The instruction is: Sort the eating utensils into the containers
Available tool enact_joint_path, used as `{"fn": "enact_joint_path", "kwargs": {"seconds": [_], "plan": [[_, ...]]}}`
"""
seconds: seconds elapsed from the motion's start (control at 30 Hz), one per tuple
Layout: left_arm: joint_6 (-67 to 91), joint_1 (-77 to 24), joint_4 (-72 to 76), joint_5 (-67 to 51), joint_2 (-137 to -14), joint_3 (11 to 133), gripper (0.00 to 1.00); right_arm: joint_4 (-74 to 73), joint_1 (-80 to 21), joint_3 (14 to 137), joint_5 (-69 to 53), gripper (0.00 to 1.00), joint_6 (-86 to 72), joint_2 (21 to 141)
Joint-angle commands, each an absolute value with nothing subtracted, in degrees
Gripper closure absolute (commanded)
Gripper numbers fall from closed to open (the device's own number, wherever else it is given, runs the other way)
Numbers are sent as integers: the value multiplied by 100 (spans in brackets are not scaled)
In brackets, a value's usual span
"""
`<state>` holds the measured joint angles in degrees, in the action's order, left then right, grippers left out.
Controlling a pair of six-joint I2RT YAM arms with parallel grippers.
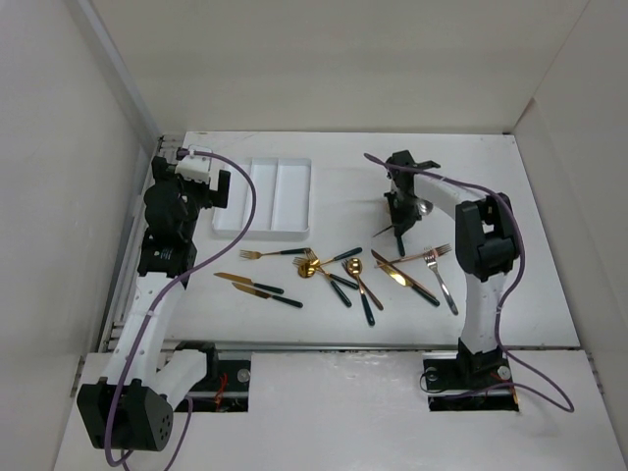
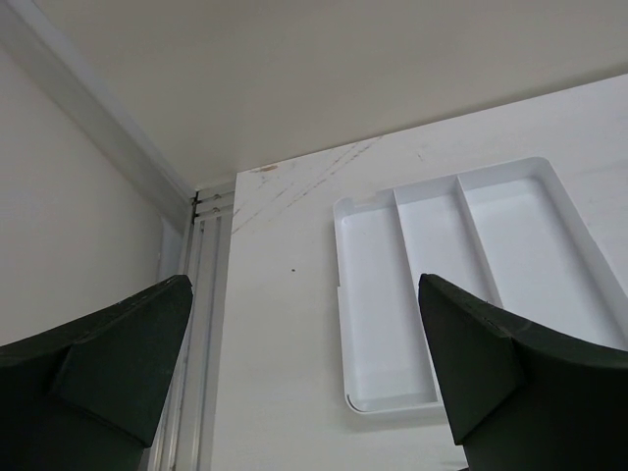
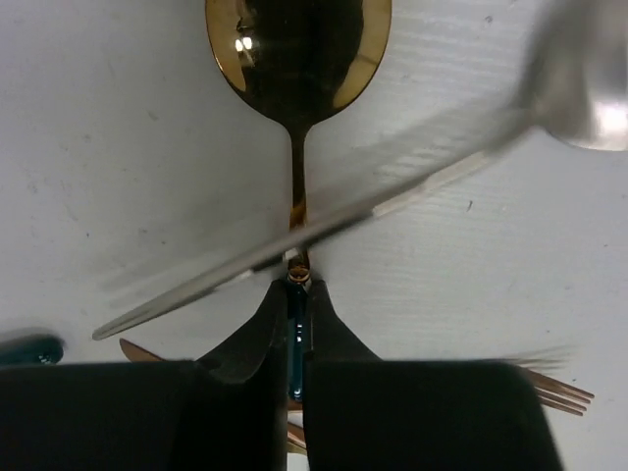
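My right gripper (image 3: 299,289) is shut on the dark green handle of a gold spoon (image 3: 297,49), held above the table right of the tray; in the top view the gripper (image 1: 397,218) points down. A silver spoon (image 3: 574,88), blurred, lies slanted across the gold spoon's neck. The white cutlery tray (image 1: 291,191) lies at the back left, and its three compartments (image 2: 476,235) show nothing inside. My left gripper (image 2: 304,392) is open and empty, up beside the tray's left end (image 1: 214,184). Several gold and dark-handled utensils (image 1: 353,277) lie scattered in front of the tray.
A fork (image 1: 270,253) and two knives (image 1: 257,287) lie on the left of the pile, a silver fork (image 1: 444,280) and a knife (image 1: 404,277) on the right. White walls enclose the table. A metal rail (image 2: 201,294) runs along the left edge.
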<state>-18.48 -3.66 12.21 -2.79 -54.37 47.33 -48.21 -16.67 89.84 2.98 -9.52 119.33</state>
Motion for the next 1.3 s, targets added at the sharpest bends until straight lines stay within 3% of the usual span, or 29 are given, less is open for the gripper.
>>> {"fn": "enact_joint_path", "kwargs": {"seconds": [0.0,0.23,0.63,0.77,0.83,0.97,1.1,1.27], "plan": [[-1758,-378,1406,-360,-5291,4711,0,-4956,-1705,9280,887,100,-1063,12252],[-1758,-378,1354,-413,-5291,4711,0,-5713,-1959,10722,3049,100,-924,12428],[-1758,-378,1468,-413,-5449,4816,0,-4993,-1758,11101,-2947,100,-510,12349],[-1680,-378,1416,-606,-5502,4939,0,-3958,-1758,10803,-4023,100,-1114,11954],[-1521,-378,1311,-929,-5642,5035,0,-2747,-1758,10557,-4288,100,-2149,11550],[-836,-439,679,-2060,-6037,5614,0,-723,-2212,9809,-3433,100,-3848,10829],[-256,-579,-131,-3644,-6819,6351,4,-457,-3047,10307,-2402,100,-4078,10845],[26,-721,-457,-4701,-7374,6855,9,-343,-3524,10723,-2180,100,-4332,11206]]}}
